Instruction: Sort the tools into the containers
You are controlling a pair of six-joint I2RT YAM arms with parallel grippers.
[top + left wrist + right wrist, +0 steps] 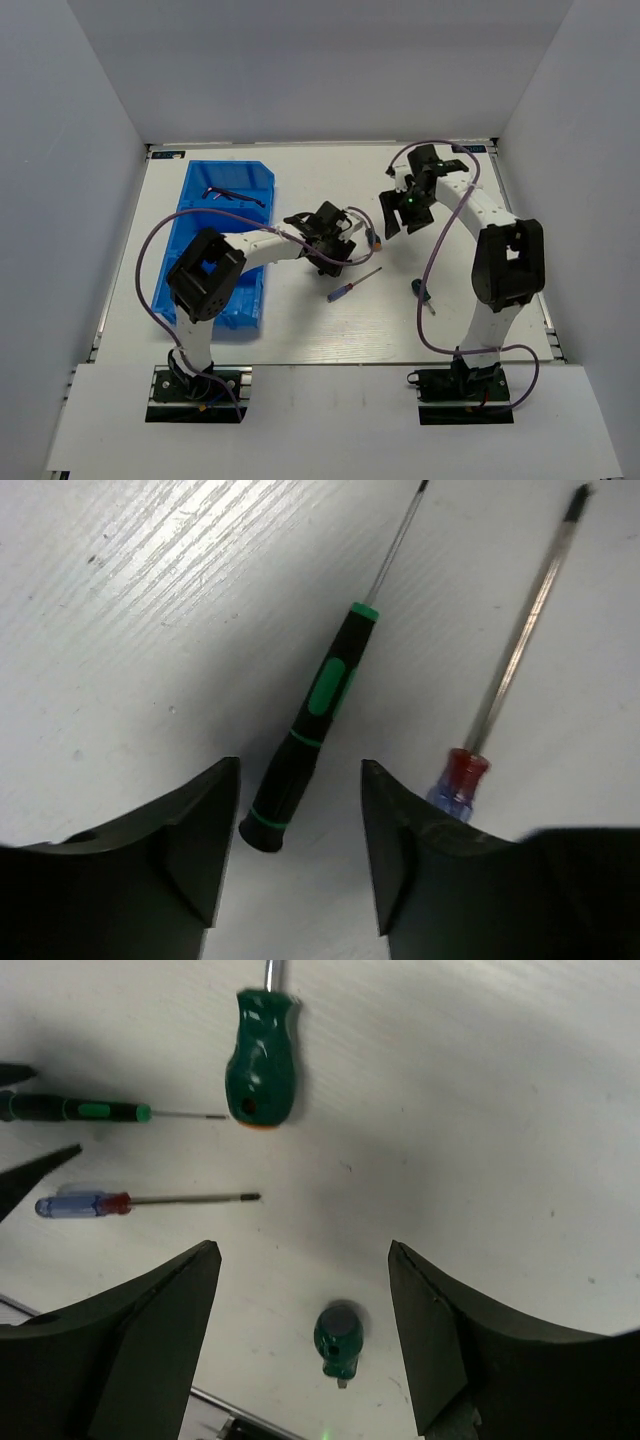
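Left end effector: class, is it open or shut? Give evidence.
Open. The left end effector shows its fingers apart in its wrist view, with the butt of the green-and-black screwdriver between them.

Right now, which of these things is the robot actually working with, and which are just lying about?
Job: blue bin; hex keys inside it; slim green screwdriver; slim blue-handled screwdriver; orange-ended stubby screwdriver; small green stubby screwdriver.
Just there: purple cables; white walls.
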